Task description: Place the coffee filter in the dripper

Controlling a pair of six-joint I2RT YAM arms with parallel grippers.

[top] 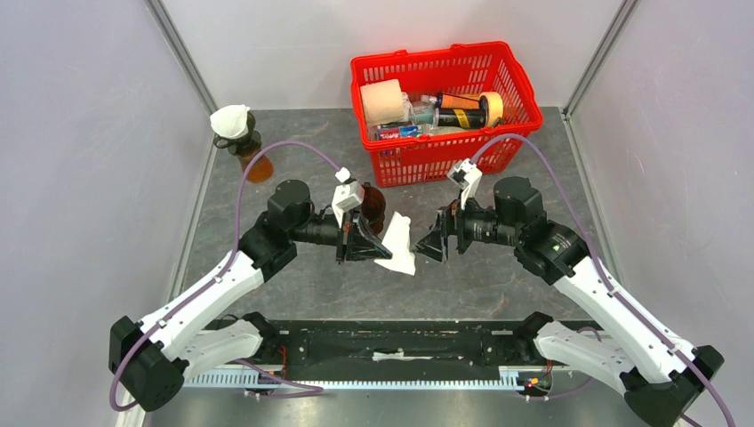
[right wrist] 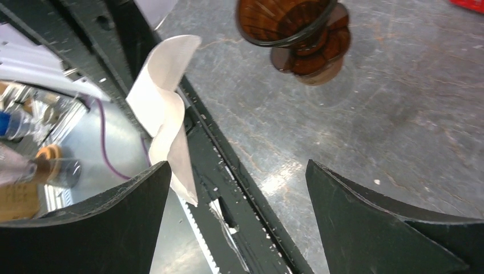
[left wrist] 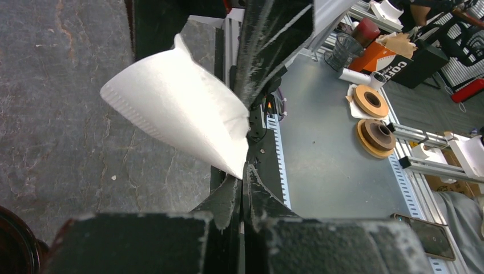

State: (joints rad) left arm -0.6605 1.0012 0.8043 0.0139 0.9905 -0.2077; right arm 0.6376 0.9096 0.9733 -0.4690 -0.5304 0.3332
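A white paper coffee filter (left wrist: 177, 111), flattened into a cone, is held clear of the grey surface (top: 498, 276) by its narrow end; the amber ribbed dripper (right wrist: 294, 34) is seen upright nearby

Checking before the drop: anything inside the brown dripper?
Nothing visible inside the dripper, only its ribbed wall; its upper part runs out of frame. The filter is pinched in the left fingers.

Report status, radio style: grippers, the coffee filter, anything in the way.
Left gripper shut on coffee filter, held in the air. Right gripper open, empty, facing filter. Dripper beside left gripper, no filter in it. Nothing blocking.
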